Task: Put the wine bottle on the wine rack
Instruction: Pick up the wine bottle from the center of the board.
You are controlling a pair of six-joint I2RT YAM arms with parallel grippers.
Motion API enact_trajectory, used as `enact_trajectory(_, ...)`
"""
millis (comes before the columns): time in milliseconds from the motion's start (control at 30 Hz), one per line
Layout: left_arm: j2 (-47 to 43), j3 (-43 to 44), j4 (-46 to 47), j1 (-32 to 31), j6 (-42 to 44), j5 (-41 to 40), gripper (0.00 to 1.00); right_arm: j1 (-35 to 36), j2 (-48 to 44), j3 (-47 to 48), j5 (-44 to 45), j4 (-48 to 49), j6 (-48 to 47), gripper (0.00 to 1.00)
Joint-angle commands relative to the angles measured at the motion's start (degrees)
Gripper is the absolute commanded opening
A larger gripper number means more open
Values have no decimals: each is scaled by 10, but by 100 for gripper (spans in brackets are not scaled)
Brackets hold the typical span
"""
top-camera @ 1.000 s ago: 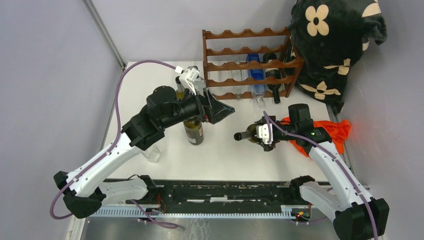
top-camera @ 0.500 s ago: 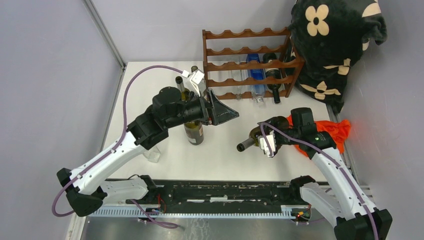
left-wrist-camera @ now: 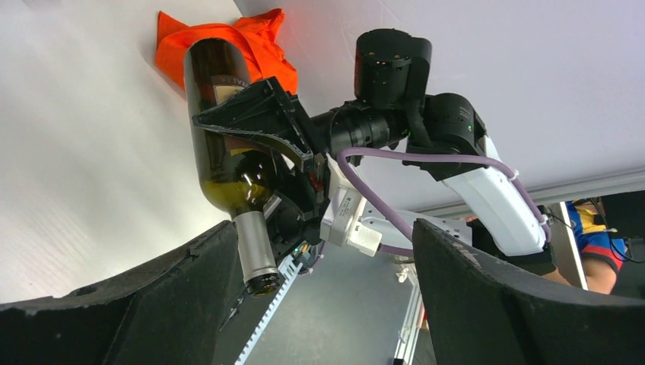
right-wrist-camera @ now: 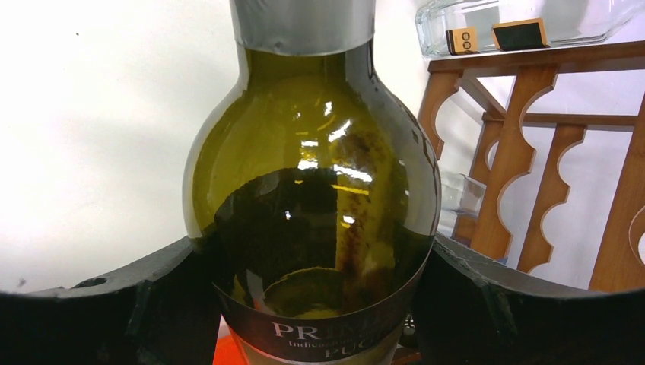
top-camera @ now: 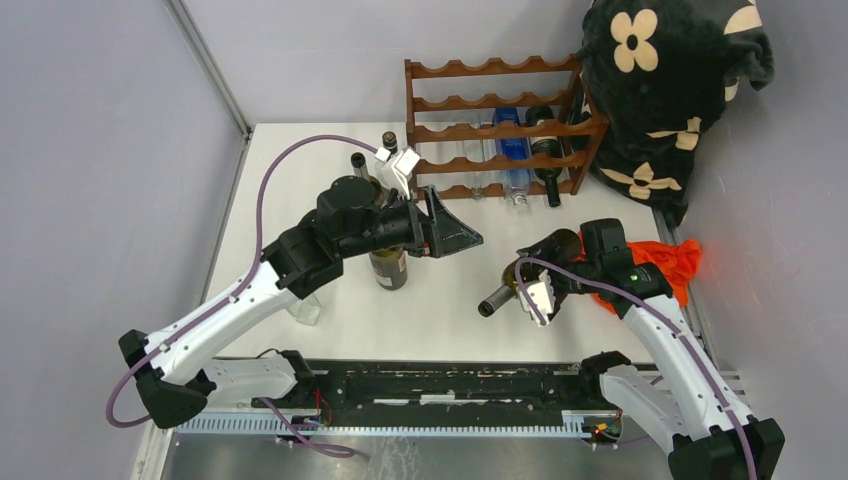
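1. Top external view: the right gripper is clamped on the body of an olive-green glass wine bottle and covers part of it. The bottle is tilted over the white table, with its neck toward the near left. The reddish-brown wooden wine rack with wavy rails stands at the far edge, well apart from this bottle. The left arm reaches across the table, and the left gripper points right with its jaws apart and nothing between them. This arm hides the middle of a dark upright bottle.
2. Left wrist view: the two black fingers of the left arm stand wide apart at the bottom corners, and the frame cuts off their bases. Beyond them the right arm is bent, with its jaws closed around the wine bottle. The bottle's base is near a crumpled orange cloth, and its label is partly covered.
3. Right wrist view: the wine bottle fills the middle, with black fingers touching both of its sides. The neck is cut off at the top, and the label is only partly readable. Only part of the rack's side shows at the right, with a clear glass bottle beside it, also cut off.
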Motion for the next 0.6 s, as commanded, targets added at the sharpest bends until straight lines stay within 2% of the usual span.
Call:
enact_trajectory(0, 13, 28, -6, -6, 32, 11, 89, -2, -8, 37, -3, 45, -35, 0)
enact_trajectory(300, 52, 45, -1, -51, 77, -15, 90, -2, -15, 51, 19, 36, -98, 0)
enact_trajectory(567, 77, 63, -19, -53, 84, -21, 90, -2, -22, 54, 31, 47, -130, 0)
